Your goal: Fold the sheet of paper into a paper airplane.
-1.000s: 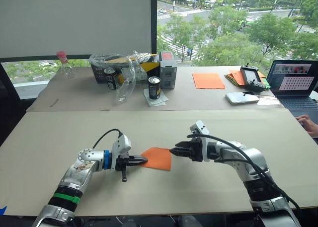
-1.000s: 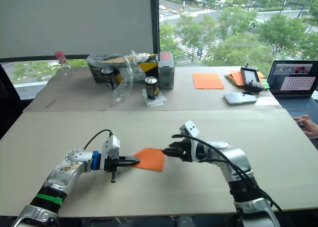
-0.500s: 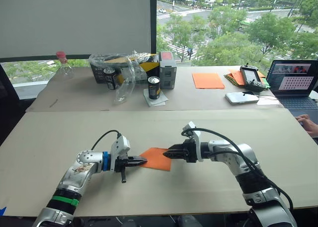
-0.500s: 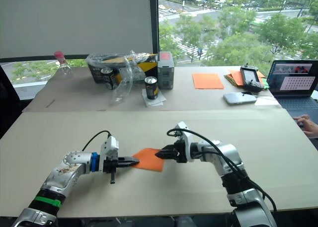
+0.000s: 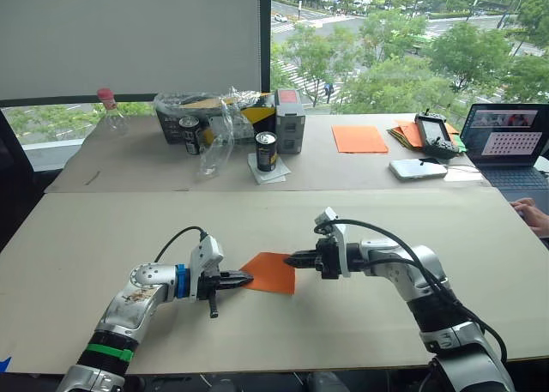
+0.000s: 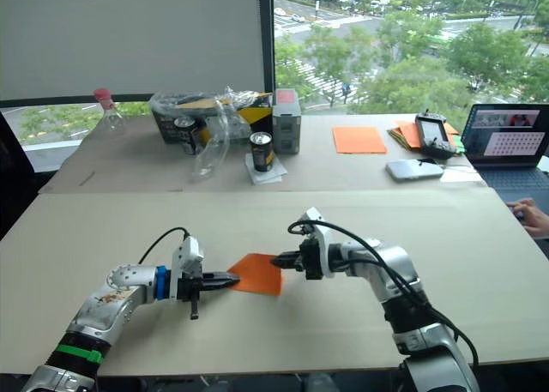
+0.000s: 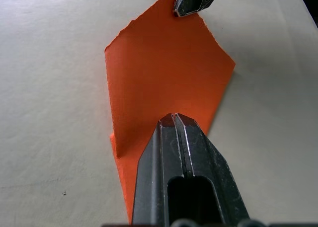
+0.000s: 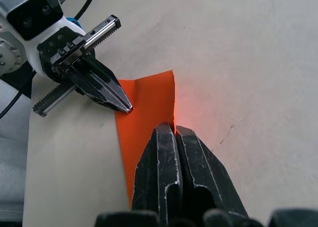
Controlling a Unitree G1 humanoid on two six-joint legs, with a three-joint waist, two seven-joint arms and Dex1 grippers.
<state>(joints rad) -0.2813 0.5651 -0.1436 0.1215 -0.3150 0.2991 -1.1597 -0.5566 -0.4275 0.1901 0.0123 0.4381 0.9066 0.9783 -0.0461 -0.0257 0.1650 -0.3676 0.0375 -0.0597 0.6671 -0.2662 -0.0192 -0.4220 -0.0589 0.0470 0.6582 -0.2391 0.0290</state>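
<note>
The sheet of paper (image 5: 270, 274), bright orange and folded into a small wedge-like shape, lies mid-front on the near table. My left gripper (image 5: 247, 278) is shut, its tips resting on top of the paper's left corner (image 7: 159, 73). From the right, my right gripper (image 5: 292, 259) is shut on the paper's right edge, which runs straight into the seam between its fingers (image 8: 174, 127). The two grippers face each other across the paper. The right edge looks slightly raised off the table.
The far table (image 5: 129, 165) holds a bottle (image 5: 110, 111), cans (image 5: 267, 151), a plastic bag, a grey box (image 5: 290, 120), a smooth orange sheet (image 5: 359, 139), a paper pile, a controller (image 5: 433, 135), a phone and a laptop (image 5: 510, 139). A person's hand (image 5: 532, 214) rests at the right edge.
The right gripper moved left up to the paper's right edge and closed from open to shut there. The left gripper and the paper stayed in place.
</note>
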